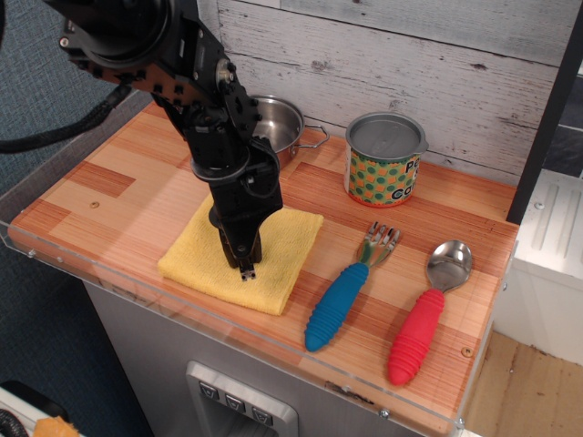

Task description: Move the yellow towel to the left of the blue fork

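The yellow towel (278, 258) lies flat on the wooden counter near its front edge, just left of the blue fork (342, 297). The fork lies with its ribbed blue handle toward the front and its metal tines toward the back. My gripper (246, 269) points down onto the middle of the towel, with the black arm above it covering part of the cloth. Its fingers look closed and pressed on the towel; I cannot see whether they pinch the fabric.
A red-handled spoon (421, 330) lies right of the fork. A steel pot (278, 127) stands at the back behind the arm, and a patterned tin can (383, 160) at the back right. A clear plastic rim (164, 296) runs along the counter's front edge.
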### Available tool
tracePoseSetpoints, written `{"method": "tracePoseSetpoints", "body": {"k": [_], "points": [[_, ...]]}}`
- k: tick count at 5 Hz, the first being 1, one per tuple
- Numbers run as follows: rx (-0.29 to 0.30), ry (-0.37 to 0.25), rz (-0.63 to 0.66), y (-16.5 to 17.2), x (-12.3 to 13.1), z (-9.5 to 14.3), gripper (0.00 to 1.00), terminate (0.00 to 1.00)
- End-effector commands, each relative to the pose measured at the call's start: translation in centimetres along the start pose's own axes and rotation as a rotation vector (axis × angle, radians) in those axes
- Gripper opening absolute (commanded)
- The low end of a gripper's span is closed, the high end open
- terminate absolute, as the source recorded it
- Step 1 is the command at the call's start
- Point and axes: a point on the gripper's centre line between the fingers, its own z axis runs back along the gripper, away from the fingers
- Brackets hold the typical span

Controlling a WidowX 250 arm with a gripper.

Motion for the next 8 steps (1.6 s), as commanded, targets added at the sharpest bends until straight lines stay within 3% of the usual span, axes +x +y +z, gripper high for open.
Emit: {"method": "tracePoseSetpoints", "body": {"k": [1, 2, 3, 5, 6, 7, 8], "points": [[0.06, -0.038, 0.02, 1.5, -0.2, 1.3, 0.0, 0.0], [0.068, -0.026, 0.049, 1.9, -0.2, 2.2, 1.0, 0.0], [0.076, -0.064, 0.068, 2.0, 0.1, 3.3, 1.0, 0.0], [0.061, -0.071, 0.077, 2.3, 0.5, 6.1, 1.0, 0.0], [0.09, -0.024, 0.174, 3.2, 0.6, 7.1, 1.0, 0.0], [0.158, -0.017, 0.418, 4.6, -0.8, 8.3, 1.0, 0.0], [0.165, -0.034, 0.675, 6.1, -2.3, 9.7, 1.0, 0.0]]}}
